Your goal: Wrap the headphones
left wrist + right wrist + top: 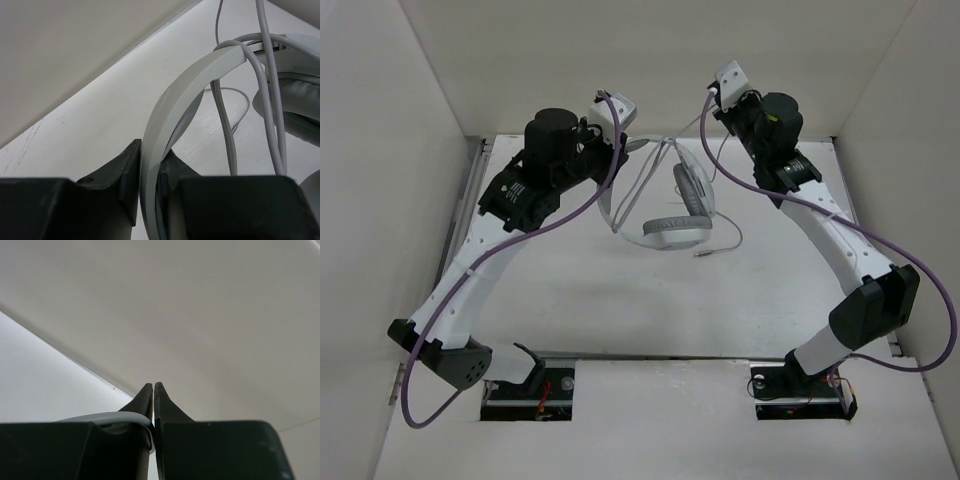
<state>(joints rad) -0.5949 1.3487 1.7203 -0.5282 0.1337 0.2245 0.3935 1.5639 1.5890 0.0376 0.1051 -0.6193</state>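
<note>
The left gripper is clamping the headband of the headphones and the right gripper is pinching the grey cable, so wrapping is appearing partway done, the plug end trailing unwound.

White links and black joints are shown on the left arm and right arm; purple cables (thick, looped) are tied along both.

The near half of the table is bare and open from above, flanked by the left arm and right arm. Farther back, the headphones fill the middle, and their cable hangs in loops across the gap. The back wall stands close behind both wrists.
</note>
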